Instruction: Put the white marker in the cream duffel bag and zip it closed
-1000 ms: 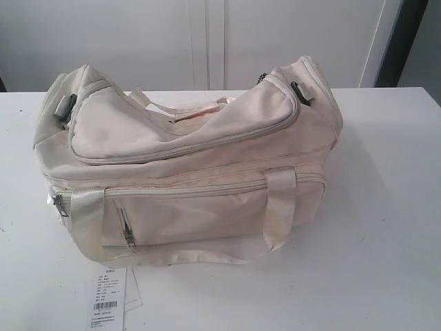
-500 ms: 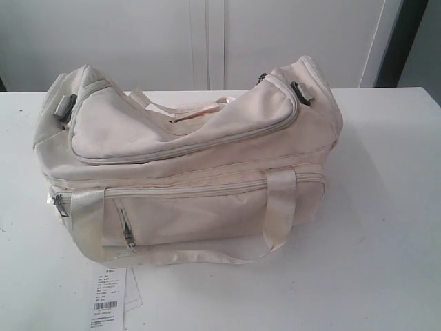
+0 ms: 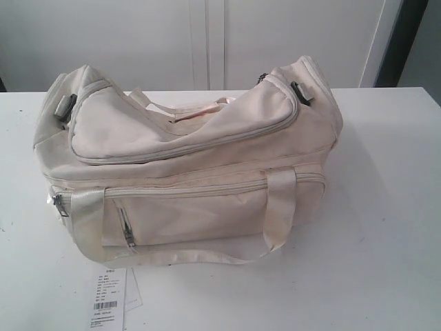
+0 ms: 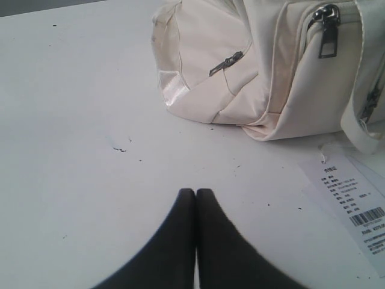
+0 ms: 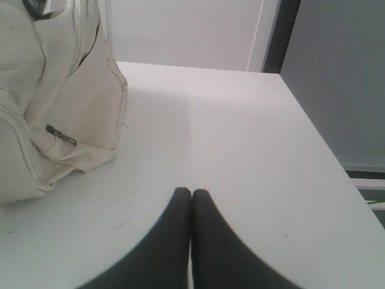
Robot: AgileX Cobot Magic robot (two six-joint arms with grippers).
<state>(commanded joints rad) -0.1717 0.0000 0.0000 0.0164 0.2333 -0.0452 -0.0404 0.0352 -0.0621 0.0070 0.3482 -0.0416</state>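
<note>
While the cream duffel bag [image 3: 193,158] sits on the table [image 3: 386,207], left gripper [image 4: 196,191] and right gripper [image 5: 191,191] are pinched together — both empty.

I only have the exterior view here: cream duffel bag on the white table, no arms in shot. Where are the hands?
Observer: The left hand is shut and empty, above bare table off one end of the cream duffel bag, near the paper tag.
Operator: And the right one?
Observer: The right hand is shut too, holding nothing, off the bag's other end.
Operator: Any white marker in the wrist views?
Observer: None in either; the right wrist view only adds a small zipper pull on that end panel.
</note>
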